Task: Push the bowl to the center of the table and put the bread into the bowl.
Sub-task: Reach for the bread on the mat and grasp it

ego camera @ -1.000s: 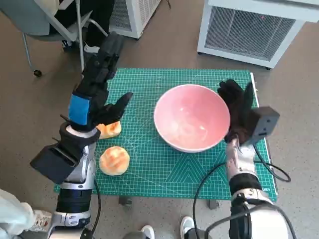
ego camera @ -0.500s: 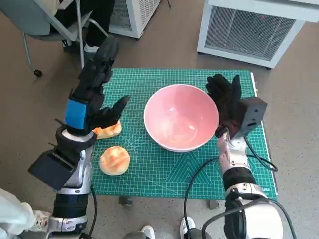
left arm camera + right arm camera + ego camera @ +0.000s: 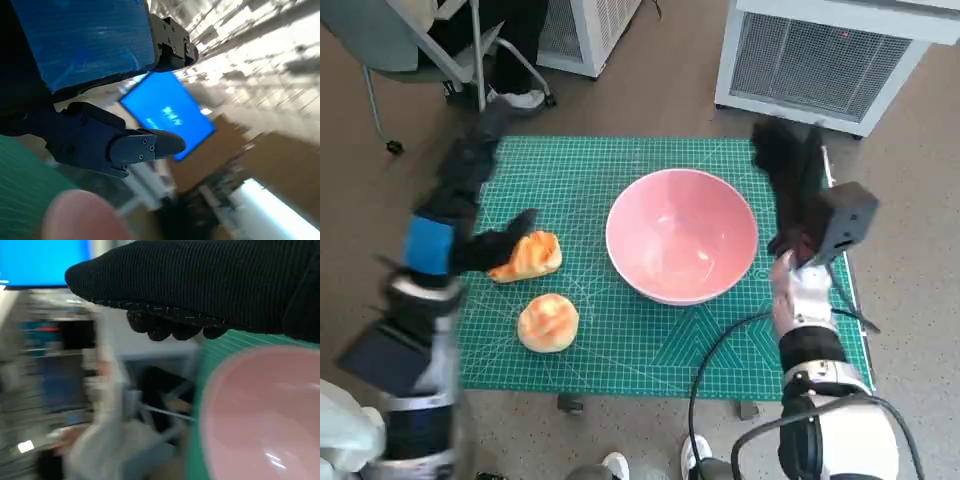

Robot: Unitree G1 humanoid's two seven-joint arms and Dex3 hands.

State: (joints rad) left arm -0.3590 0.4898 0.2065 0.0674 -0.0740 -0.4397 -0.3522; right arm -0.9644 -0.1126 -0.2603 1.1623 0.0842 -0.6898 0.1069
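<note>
Overhead, the pink bowl [image 3: 681, 235] sat near the middle of the green surface [image 3: 620, 345]. Two bread [image 3: 527, 256] pieces lay left of it. The left hand [image 3: 470, 200] hung blurred beside the upper piece, fingers spread, holding nothing. The right hand [image 3: 790, 185] stood just right of the bowl, fingers extended. From the right wrist, the glove [image 3: 210, 285] hung over the bowl's rim [image 3: 205, 400], empty.

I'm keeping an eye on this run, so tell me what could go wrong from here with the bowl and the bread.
The left hand is blurred with motion right over the long bread piece; a sweep could knock it toward the mat's left edge. The round bun lies near the front edge and might roll off if bumped. The right hand is beside the pink bowl, and could shove it again.
</note>
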